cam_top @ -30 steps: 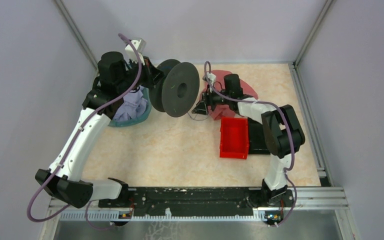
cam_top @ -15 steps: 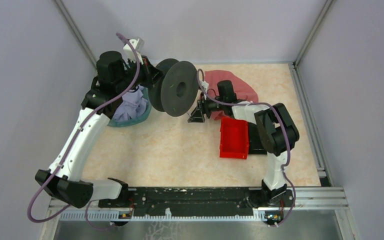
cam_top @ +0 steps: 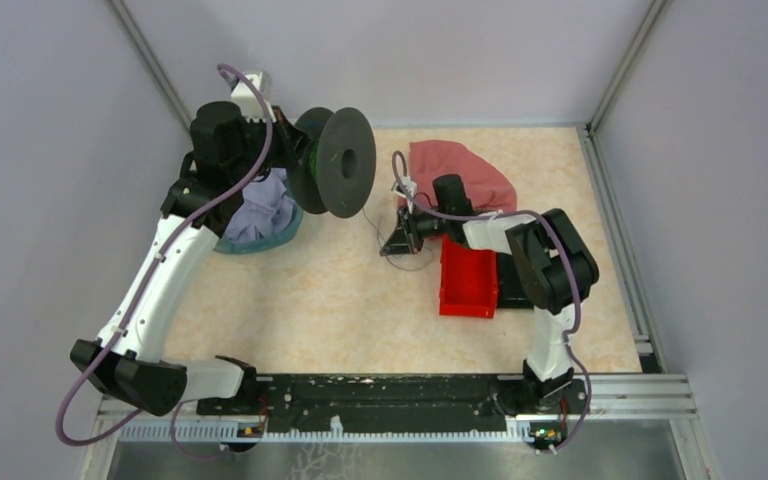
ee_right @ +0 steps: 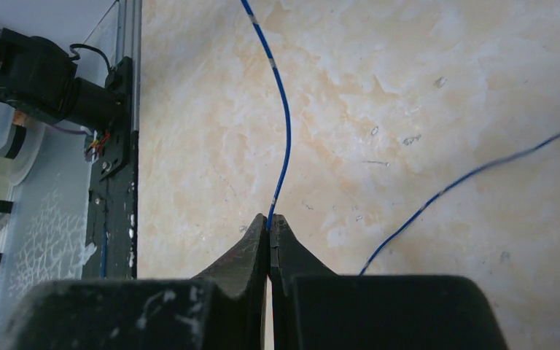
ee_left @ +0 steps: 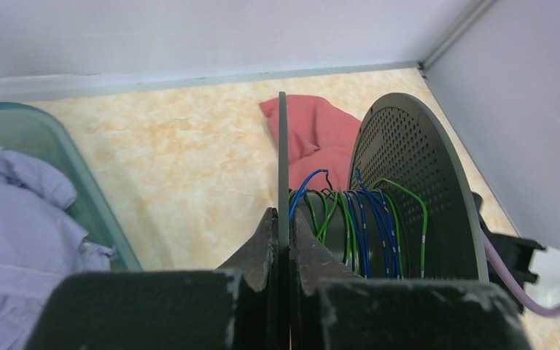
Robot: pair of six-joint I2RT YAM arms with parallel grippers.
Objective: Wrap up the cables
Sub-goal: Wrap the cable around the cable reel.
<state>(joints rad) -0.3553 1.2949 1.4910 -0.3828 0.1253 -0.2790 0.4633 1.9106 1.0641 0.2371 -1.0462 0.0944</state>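
From where I stand, nothing can be read: no lettering, brand or number on the black spool (cam_top: 345, 160) or the red bin (cam_top: 468, 277). The front rail (cam_top: 390, 430) has fine white ticks without legible figures, and the cables (ee_right: 287, 124) have pale bands too small to read.

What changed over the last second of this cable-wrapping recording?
The left gripper, clamped on the spool by its flange, carried it left and farther back. The right gripper, pinching the blue cable, pulled nearer and slightly left. Red bin, red cloth and teal bowl stayed put.
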